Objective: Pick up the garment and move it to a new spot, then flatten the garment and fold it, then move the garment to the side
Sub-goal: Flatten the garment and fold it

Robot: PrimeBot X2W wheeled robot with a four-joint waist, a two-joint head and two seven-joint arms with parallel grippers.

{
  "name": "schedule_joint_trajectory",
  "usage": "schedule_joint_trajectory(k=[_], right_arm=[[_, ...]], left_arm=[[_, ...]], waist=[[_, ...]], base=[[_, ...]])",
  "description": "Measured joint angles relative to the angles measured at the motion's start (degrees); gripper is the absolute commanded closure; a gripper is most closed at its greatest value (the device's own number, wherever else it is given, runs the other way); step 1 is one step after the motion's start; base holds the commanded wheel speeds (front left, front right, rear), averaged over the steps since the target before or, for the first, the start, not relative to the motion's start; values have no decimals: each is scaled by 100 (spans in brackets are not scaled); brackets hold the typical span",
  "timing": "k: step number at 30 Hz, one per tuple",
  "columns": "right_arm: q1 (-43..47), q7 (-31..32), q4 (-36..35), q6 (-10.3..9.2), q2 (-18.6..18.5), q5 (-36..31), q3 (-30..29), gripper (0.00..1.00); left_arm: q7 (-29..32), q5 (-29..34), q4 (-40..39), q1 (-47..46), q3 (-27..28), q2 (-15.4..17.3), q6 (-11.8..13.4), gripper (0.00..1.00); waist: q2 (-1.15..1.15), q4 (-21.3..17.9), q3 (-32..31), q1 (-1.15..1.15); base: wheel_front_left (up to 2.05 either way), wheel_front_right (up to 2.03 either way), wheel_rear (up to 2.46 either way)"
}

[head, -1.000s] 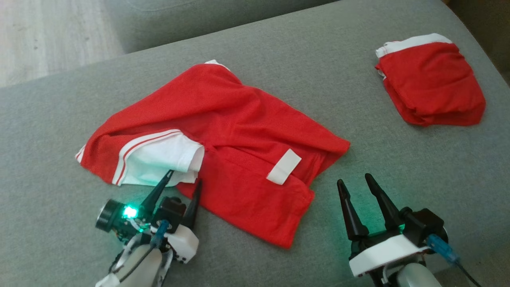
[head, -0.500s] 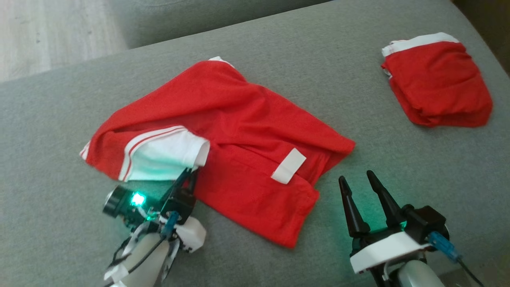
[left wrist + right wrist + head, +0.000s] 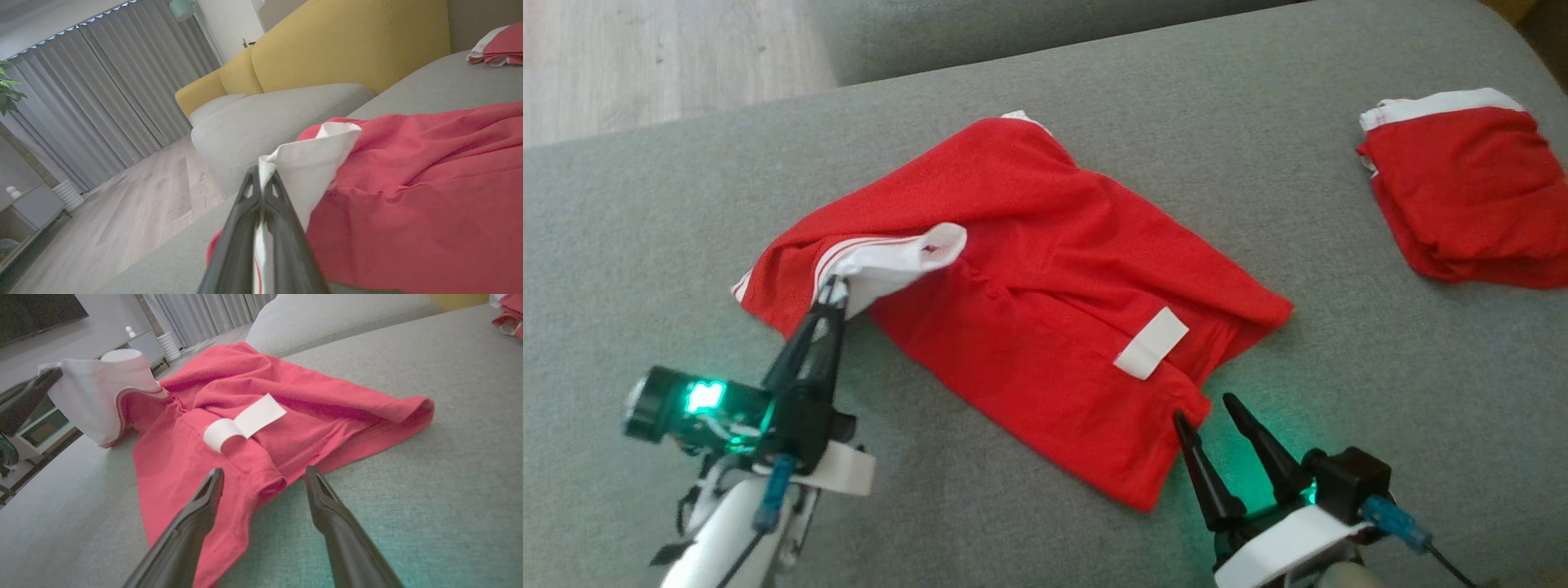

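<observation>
L gripper (image 3: 831, 296), jaws pinched on the white striped sleeve (image 3: 898, 257) of the crumpled red cotton shirt (image 3: 1054, 269), that end held up off the grey fabric sofa seat (image 3: 1258, 106). Shirt's long axis runs down-right to R gripper (image 3: 1205, 410): jaws spread, hem corner (image 3: 269, 486) just ahead, in line w/ the gap. Folded red garment (image 3: 1470, 196) far right, well apart.

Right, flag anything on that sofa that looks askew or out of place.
The red garment lies rumpled and skewed, its white sleeve pinched up by the left gripper, a white label flipped outward. The folded pile looks tidy.
</observation>
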Motion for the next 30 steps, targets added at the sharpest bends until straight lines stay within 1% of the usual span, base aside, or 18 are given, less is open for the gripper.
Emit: schedule_joint_trajectory(k=[4, 8, 15, 16, 17, 18, 19, 20, 22, 26, 30], right_arm=[[-2, 0, 136, 0, -143, 67, 171, 0], [-14, 0, 187, 0, -172, 167, 348, 0], [-51, 0, 178, 0, -229, 199, 493, 0], [-52, 0, 176, 0, -236, 199, 502, 6], [-52, 0, 171, 0, -255, 200, 505, 18], [-52, 0, 168, 0, -267, 200, 506, 21], [-52, 0, 162, 0, -279, 200, 508, 26], [-52, 0, 153, 0, -289, 200, 509, 36], [-53, 0, 137, 0, -301, 200, 509, 51], [-53, 0, 108, 0, -313, 199, 508, 60], [-53, 0, 78, 0, -314, 197, 497, 58]], left_arm=[[0, -53, -320, 102, 138, 162, 73, 100], [0, -125, -441, 113, 191, 207, 126, 100], [0, -142, -515, 187, 198, 247, 134, 100], [0, -152, -524, 187, 199, 256, 147, 100], [0, -158, -536, 187, 210, 267, 170, 100], [0, -186, -537, 187, 214, 268, 175, 100], [0, -186, -537, 187, 218, 270, 177, 100], [0, -186, -537, 187, 219, 271, 179, 100], [0, -187, -537, 187, 219, 272, 180, 100], [0, -187, -537, 187, 219, 272, 181, 100], [0, -209, -537, 189, 219, 275, 182, 100]], waist=[[0, 64, 26, 0], [0, 96, 61, 0], [0, 122, 92, 0], [0, 127, 95, 0], [0, 138, 98, 0], [0, 141, 95, 0], [0, 145, 91, 0], [0, 150, 86, 0], [0, 157, 76, 0], [0, 175, 56, 0], [0, 188, 41, 0]], base=[[0, 0, 0], [0, 0, 0], [0, 0, 0], [0, 0, 0], [0, 0, 0], [0, 0, 0], [0, 0, 0], [0, 0, 0], [0, 0, 0], [0, 0, 0], [0, 0, 0]])
